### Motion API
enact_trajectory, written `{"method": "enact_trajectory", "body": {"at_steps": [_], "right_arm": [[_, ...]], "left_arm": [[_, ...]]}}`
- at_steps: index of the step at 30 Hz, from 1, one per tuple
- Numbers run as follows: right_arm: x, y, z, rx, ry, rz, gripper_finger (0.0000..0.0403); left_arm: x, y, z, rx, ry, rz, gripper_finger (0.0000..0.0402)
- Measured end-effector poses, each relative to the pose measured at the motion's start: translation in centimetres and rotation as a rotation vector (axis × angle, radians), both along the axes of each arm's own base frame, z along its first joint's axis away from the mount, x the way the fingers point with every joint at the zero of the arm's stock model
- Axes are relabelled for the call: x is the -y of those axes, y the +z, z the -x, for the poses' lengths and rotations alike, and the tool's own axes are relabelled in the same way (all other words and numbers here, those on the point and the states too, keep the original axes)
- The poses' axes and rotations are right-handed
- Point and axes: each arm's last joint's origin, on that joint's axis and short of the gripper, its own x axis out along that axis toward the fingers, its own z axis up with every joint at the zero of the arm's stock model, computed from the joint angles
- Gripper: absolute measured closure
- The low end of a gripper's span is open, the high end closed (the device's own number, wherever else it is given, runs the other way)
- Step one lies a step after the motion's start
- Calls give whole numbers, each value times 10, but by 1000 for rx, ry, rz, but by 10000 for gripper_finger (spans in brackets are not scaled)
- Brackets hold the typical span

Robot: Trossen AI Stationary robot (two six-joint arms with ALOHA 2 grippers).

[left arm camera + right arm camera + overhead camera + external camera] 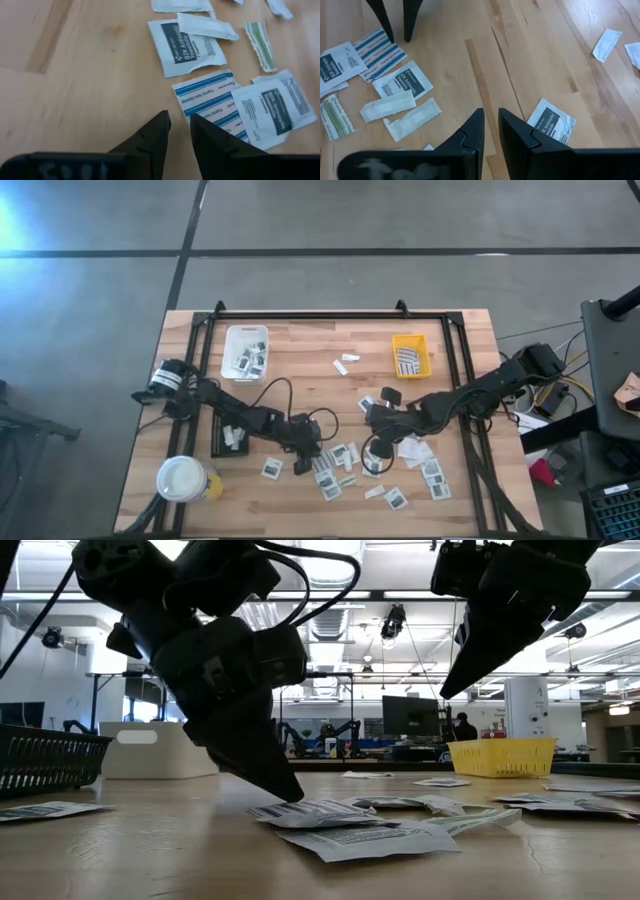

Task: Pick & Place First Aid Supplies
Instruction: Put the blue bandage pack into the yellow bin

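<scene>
On bench front-centre, packets (335, 470) lie scattered. Left hand (179, 131), fingers slightly spread w/ nothing between, tips touching down at striped strip (212, 100). Right hand (491, 125) hovers above, narrow gap, empty. Best: straddle one strip edge only, then pinch.

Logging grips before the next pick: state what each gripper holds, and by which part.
Nothing is held. The left gripper is empty, its fingers slightly apart over the blue-striped packet. The right gripper hangs empty above the packet-strewn table.
</scene>
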Motion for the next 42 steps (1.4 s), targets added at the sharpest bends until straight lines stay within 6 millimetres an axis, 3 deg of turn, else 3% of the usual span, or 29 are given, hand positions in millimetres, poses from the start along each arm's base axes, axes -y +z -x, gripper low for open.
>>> {"method": "enact_trajectory", "body": {"at_steps": [7, 17, 25, 35, 42], "right_arm": [[0, -2, 1, -6, 0, 2, 349], [0, -3, 1, -5, 0, 2, 349], [1, -3, 2, -6, 0, 3, 349], [1, -3, 1, -5, 0, 2, 349], [0, -3, 1, 3, 4, 2, 349]], "left_arm": [[17, 25, -7, 177, -168, -63, 294], [18, 5, -6, 79, -199, -37, 294], [11, -5, -7, 8, -122, 3, 294], [-17, -15, 1, -170, 172, -93, 294], [-32, -16, 0, -176, 323, -105, 294]]}}
